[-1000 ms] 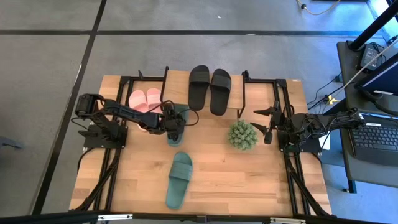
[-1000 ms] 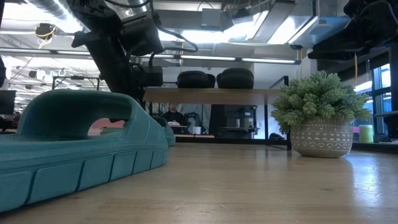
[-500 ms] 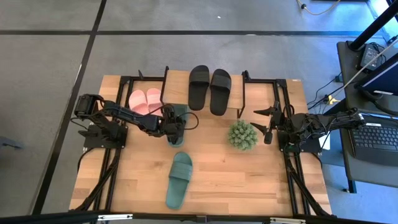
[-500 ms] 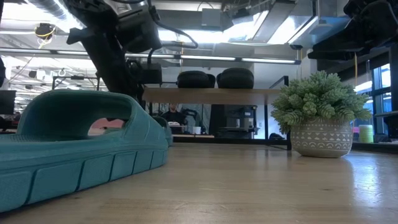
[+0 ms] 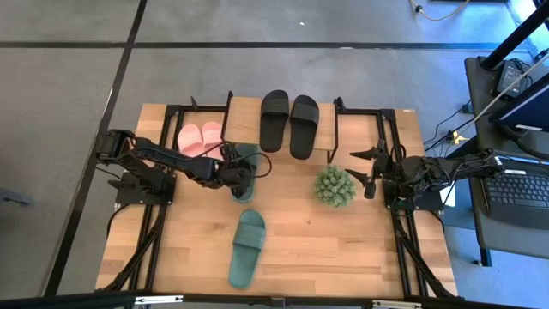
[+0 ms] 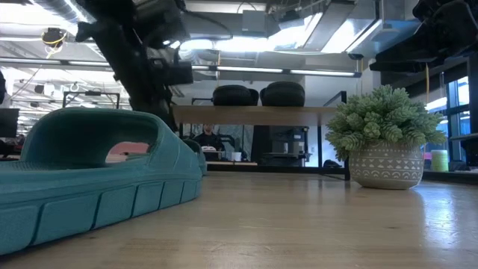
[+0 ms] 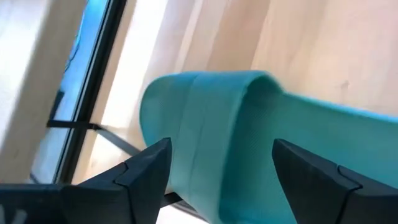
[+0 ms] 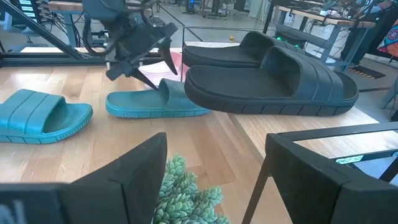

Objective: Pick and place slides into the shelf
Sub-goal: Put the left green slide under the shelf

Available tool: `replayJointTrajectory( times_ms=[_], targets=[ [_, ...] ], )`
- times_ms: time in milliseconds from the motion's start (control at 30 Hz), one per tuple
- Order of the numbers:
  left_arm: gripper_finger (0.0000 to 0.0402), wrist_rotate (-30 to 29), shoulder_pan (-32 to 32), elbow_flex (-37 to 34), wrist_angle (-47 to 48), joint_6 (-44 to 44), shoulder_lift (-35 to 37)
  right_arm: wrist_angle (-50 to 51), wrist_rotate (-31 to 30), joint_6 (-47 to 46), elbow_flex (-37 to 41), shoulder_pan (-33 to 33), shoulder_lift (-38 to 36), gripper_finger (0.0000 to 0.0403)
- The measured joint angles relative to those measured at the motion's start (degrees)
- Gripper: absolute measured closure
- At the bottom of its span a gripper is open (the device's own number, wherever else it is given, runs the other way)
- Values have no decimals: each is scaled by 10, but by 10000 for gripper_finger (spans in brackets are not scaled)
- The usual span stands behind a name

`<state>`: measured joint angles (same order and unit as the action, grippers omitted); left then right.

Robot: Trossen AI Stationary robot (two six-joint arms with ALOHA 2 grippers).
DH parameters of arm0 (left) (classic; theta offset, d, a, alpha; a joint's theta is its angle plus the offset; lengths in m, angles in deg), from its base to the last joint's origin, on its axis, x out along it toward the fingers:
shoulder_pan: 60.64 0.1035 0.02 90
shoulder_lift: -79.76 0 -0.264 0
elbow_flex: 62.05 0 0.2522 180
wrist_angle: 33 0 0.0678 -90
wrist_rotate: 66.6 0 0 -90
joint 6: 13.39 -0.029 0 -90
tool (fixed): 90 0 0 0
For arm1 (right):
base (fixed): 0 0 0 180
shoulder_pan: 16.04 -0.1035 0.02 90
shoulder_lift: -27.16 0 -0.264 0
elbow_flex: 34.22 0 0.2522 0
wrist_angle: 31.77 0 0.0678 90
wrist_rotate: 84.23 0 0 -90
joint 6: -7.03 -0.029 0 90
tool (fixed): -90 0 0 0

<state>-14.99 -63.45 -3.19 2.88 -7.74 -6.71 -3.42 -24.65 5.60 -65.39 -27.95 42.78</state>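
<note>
One dark green slide [image 5: 244,194] lies flat on the table, one end by the shelf [image 5: 249,112]. My left gripper [image 5: 238,178] hangs open just above its strap [image 7: 211,124], one finger on each side, clear of it in the right wrist view [image 8: 166,59]. The other green slide [image 5: 247,249] rests flat nearer the table's near edge. The black pair [image 5: 289,124] sits on the shelf's plank top [image 6: 254,113]. The pink pair [image 5: 200,137] lies left of the black pair. My right gripper [image 5: 371,176] waits open at the right side.
A potted spiky green plant [image 5: 334,186] stands on the table between the green slides and my right gripper. Black metal frames [image 5: 360,129] rise on both sides of the shelf. Bare tabletop [image 5: 343,249] lies around the near green slide.
My left gripper has opened wider above the green slide beside the shelf. The slide has stayed flat where it was.
</note>
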Motion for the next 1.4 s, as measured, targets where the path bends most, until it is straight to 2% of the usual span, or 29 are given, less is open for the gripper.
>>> replayJointTrajectory(
  times_ms=[167,300,500,600,933,1133,1400],
  targets=[
    [133,18,-14,0,18,5,35,0,0,0,0,0,0,130],
    [133,81,-25,0,62,52,60,0,0,0,0,0,0,130],
    [133,310,-65,0,65,93,82,2,0,1,0,0,0,130],
    [133,360,-87,0,66,121,76,2,0,2,0,0,0,130],
    [133,390,-130,0,29,137,22,2,0,2,0,0,0,130],
    [133,376,-121,0,17,133,-6,3,0,4,0,0,0,130],
    [134,356,-91,0,17,111,-6,3,0,4,0,0,0,130]
  ],
)
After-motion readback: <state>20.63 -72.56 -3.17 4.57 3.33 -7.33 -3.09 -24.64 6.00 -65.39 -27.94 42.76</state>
